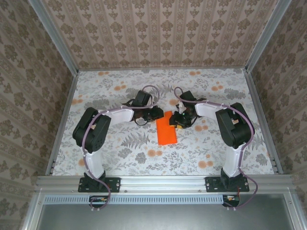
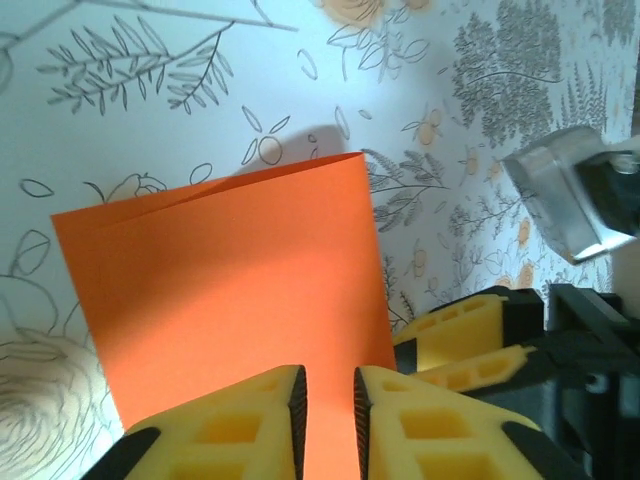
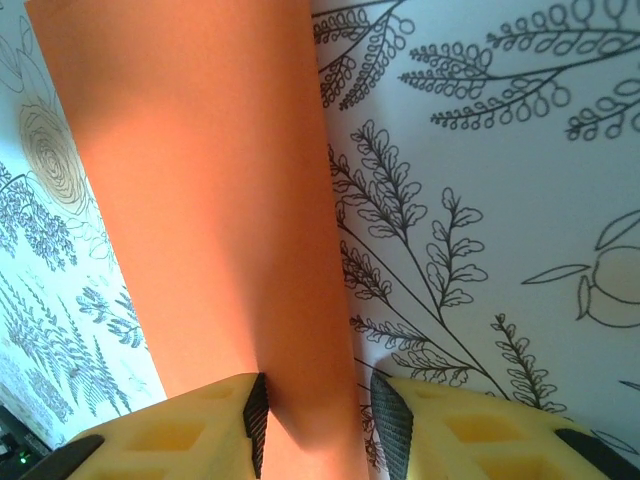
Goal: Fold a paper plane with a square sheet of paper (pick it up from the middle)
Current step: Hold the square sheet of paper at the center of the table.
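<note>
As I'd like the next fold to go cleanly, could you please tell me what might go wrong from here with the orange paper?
1. The right hand straddles one long edge of the folded vivid orange paper sheet, jaws apart; closing there could crumple the edge or skew the crease.
2. The left hand sits slightly open over the same end, close beside the right; the two could knock together.
</note>
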